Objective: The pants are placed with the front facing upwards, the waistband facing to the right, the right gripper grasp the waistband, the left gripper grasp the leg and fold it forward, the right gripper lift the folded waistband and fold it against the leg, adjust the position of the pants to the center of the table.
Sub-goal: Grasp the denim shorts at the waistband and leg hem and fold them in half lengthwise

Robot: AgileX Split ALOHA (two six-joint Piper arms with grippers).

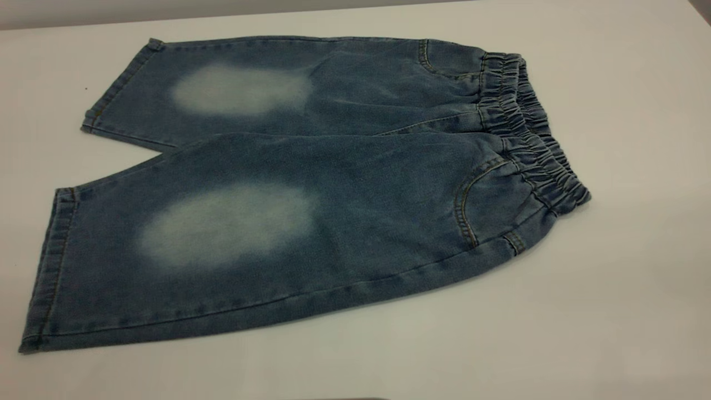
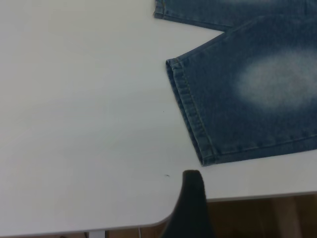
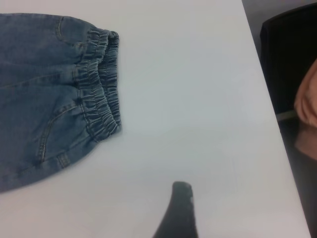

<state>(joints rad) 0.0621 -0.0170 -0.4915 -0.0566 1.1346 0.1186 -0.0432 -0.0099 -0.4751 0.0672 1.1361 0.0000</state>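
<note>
The blue denim pants (image 1: 311, 189) lie flat and unfolded on the white table (image 1: 611, 278), front side up, with a pale oval patch on each leg. The gathered waistband (image 1: 527, 128) points right and both leg hems point left. Neither gripper appears in the exterior view. In the left wrist view my left gripper (image 2: 245, 197) hovers near the table's edge, just short of the nearer leg hem (image 2: 190, 119), showing one dark finger (image 2: 193, 198). My right gripper (image 3: 223, 201) hangs over bare table, apart from the waistband (image 3: 101, 89), also showing one finger (image 3: 179, 213). Both hold nothing.
The table's front edge and a rounded corner (image 2: 163, 220) run close to my left gripper, with brown floor (image 2: 262, 218) beyond. Past the table's right edge stand a dark object (image 3: 287, 59) and something peach-coloured (image 3: 307, 99).
</note>
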